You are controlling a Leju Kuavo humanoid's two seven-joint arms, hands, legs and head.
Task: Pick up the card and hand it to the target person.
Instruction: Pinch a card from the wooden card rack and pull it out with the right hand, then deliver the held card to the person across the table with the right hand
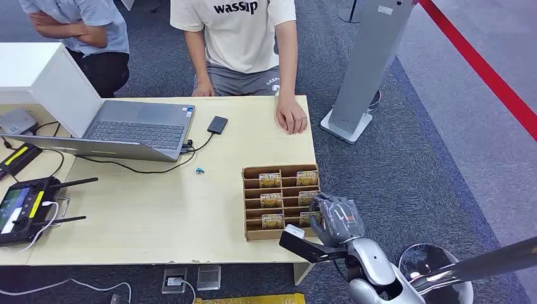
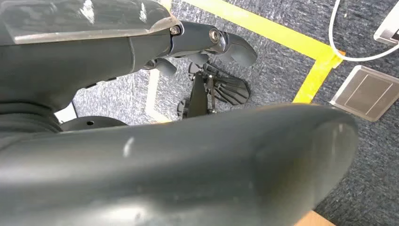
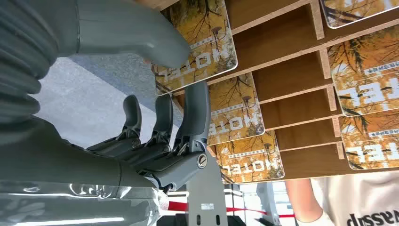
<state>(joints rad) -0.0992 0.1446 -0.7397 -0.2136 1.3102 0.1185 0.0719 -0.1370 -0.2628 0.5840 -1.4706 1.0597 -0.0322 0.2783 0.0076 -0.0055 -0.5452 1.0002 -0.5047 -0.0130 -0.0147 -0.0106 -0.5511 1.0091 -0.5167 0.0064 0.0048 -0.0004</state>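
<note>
A brown cardboard rack (image 1: 250,202) on the table's near right corner holds several yellow "MOTEL" cards (image 1: 270,180) in its slots. My right hand (image 1: 335,218) is at the rack's near right end. In the right wrist view its thumb (image 3: 141,33) and a finger (image 3: 195,113) pinch one card (image 3: 207,33), which is still at the rack (image 3: 291,70). The target person in a white shirt (image 1: 244,31) sits behind the table, one hand (image 1: 291,117) resting on it. My left hand (image 2: 164,155) hangs above the carpet, holding nothing.
An open laptop (image 1: 136,130), a small black device (image 1: 217,124) and a remote controller (image 1: 25,206) lie on the table's left half. A second person (image 1: 82,31) sits at the back left. A grey floor stand (image 1: 367,63) and red barrier belt (image 1: 487,69) are on the right.
</note>
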